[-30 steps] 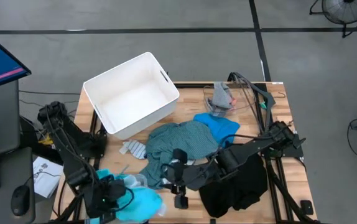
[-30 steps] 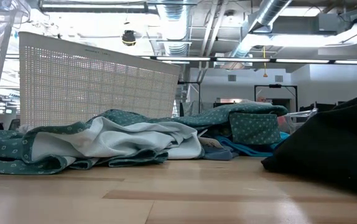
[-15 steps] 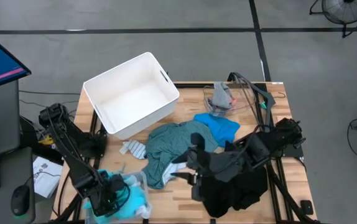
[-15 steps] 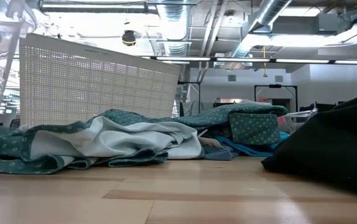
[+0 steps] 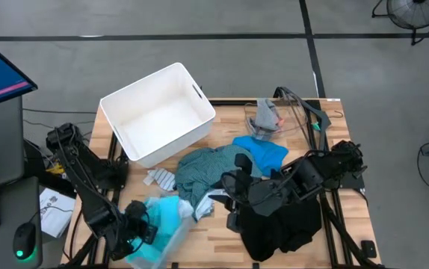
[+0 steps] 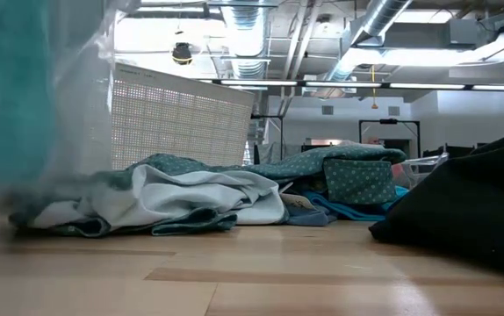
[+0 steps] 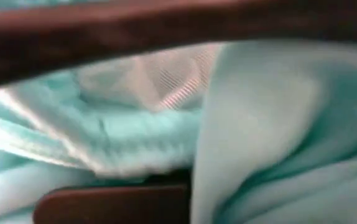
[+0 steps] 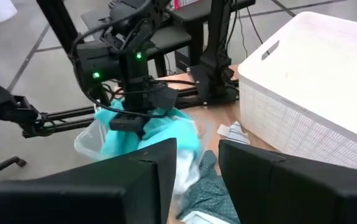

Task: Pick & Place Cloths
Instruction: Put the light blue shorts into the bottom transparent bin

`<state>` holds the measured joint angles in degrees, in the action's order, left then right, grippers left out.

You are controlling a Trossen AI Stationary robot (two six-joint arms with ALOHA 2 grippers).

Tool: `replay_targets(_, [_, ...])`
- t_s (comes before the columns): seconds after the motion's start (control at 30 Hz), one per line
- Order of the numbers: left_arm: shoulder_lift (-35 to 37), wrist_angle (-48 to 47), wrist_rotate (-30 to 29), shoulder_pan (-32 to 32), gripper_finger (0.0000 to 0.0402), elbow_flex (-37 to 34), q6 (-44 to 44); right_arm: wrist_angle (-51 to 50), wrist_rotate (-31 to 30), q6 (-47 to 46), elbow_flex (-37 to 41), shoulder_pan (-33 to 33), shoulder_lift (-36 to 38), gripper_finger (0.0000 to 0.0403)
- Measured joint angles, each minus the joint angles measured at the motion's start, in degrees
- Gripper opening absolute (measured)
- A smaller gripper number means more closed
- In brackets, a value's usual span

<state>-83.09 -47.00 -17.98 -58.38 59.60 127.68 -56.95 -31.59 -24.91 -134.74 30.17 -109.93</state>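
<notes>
Left tool (image 8: 129, 122), closed on the turquoise shirt (image 5: 162, 220), holds it above the table's (image 5: 207, 243) near-left corner, ready for the white bin (image 5: 157, 112); right tool (image 5: 233, 196), open, hovers over the teal-grey shirt (image 5: 207, 168).

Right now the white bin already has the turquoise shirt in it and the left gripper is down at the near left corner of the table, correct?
Not quite. The white bin holds nothing, as the high view shows. The turquoise shirt is still at the table's near left corner, bunched with clear plastic at the left gripper. The rest stands.
</notes>
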Motion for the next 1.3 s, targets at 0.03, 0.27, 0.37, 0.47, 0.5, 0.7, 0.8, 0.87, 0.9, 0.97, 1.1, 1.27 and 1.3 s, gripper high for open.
replay_targets(0.03, [0.4, 0.2, 0.9, 0.3, 0.0, 0.2, -1.1, -0.1, 0.0, 0.7, 0.0, 0.0, 0.0, 0.0117])
replay_targets(0.27, [6.5, 4.6, 0.4, 0.4, 0.0008, 1.1, -19.2, -0.9, 0.2, 7.2, 0.2, 0.1, -1.2, 0.0123])
replay_targets(0.37, [8.6, 7.6, 0.8, 0.4, 0.0032, 1.1, -29.7, -0.9, 0.2, 8.8, 0.0, 0.2, -0.9, 0.0144])
replay_targets(0.47, [10.2, 8.8, 4.9, 0.4, 0.0072, 1.1, -43.5, -1.4, 0.4, 10.2, 0.0, 0.5, -1.0, 0.0177])
replay_targets(0.5, [10.7, 8.7, 6.6, 0.7, 0.0088, 1.1, -48.0, -1.4, 0.5, 10.3, 0.0, 0.6, -1.0, 0.019])
replay_targets(0.7, [12.4, 8.6, 9.4, 1.5, 0.0183, 1.1, -75.6, -1.4, 1.9, 10.0, 0.1, 0.4, -1.0, 0.0243])
replay_targets(0.8, [11.4, 8.5, 8.3, 3.1, 0.0212, 1.1, -84.1, -1.5, 3.0, 8.3, 0.1, -0.3, -1.0, 0.0244])
replay_targets(0.87, [10.0, 8.5, 8.4, 4.7, 0.0218, 1.1, -89.7, -2.3, 3.2, 7.0, 0.1, -0.5, -1.0, 0.024])
replay_targets(0.9, [9.0, 8.6, 8.7, 5.6, 0.0217, 1.1, -92.8, -3.0, 3.2, 6.3, 0.1, -0.3, -1.0, 0.0237])
replay_targets(0.97, [6.0, 8.6, 10.1, 8.1, 0.0204, 1.1, -97.7, -4.4, 3.2, 5.0, 0.1, 0.0, -1.0, 0.0231])
replay_targets(1.1, [-0.1, 8.4, 16.5, 13.3, 0.0149, 1.0, -100.4, -5.4, 3.2, 1.9, 0.0, 0.4, -1.7, 0.0218])
replay_targets(1.27, [-7.3, 7.7, 21.5, 15.6, 0.0042, 1.0, -108.1, -5.6, 3.2, 0.8, 0.1, 1.0, -1.9, 0.0205])
replay_targets(1.3, [-8.5, 7.9, 21.5, 15.6, 0.0022, 1.1, -110.0, -5.6, 3.2, 0.5, 0.0, 1.2, -1.9, 0.0203])
